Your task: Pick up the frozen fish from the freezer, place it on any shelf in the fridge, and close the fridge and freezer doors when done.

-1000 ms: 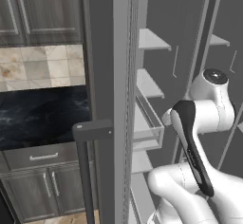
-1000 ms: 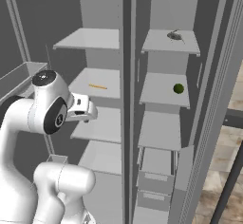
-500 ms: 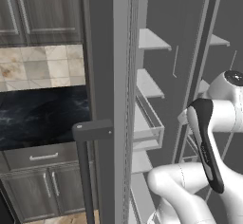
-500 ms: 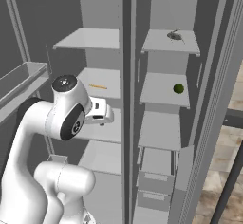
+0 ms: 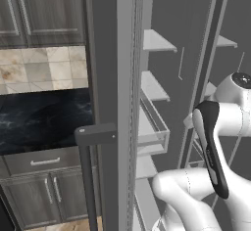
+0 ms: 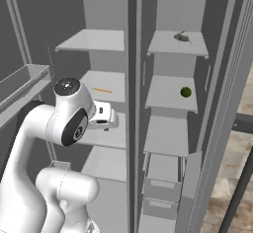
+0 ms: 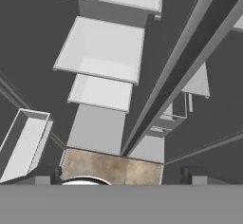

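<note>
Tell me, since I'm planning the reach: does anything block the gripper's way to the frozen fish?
Probably not. The gripper is in front of the fridge; the frozen fish lies on the freezer's top shelf, beyond the vertical divider.

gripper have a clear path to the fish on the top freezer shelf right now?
Probably yes. Both doors stand open and nothing covers the frozen fish, but the gripper sits lower, in front of the fridge side.

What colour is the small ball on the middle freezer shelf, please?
Dark green; the small ball shows best in the right base view.
</note>
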Robot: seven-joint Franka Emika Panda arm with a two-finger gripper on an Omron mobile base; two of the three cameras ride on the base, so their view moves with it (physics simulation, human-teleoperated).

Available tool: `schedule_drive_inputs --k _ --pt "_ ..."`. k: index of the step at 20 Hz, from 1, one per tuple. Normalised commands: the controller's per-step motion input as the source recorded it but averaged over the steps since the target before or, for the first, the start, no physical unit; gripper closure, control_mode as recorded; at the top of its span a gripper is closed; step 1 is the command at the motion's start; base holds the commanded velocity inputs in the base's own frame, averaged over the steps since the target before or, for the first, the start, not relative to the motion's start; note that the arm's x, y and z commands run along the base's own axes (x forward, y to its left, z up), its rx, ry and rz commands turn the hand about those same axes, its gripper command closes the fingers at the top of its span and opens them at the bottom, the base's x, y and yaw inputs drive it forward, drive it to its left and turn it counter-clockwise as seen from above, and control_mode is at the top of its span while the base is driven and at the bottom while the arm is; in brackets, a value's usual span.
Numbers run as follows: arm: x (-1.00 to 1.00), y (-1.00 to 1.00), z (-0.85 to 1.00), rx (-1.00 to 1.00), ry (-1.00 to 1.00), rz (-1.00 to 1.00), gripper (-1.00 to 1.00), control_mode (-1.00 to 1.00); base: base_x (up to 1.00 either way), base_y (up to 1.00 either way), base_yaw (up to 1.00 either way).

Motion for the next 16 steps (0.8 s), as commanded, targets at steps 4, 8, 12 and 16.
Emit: schedule_drive_inputs --k 4,8,12,16 --pt "0.0 0.0 0.0 0.0 0.0 0.0 -1.0 -1.0 0.0 0.0 0.0" --pt "0.0 0.0 0.0 0.0 0.0 0.0 -1.0 -1.0 0.0 0.0 0.0" --pt "0.0 0.0 0.0 0.0 0.0 0.0 -1.0 -1.0 0.0 0.0 0.0" --pt "0.0 -0.14 0.0 0.0 0.0 0.0 -1.0 -1.0 0.0 0.0 0.0"
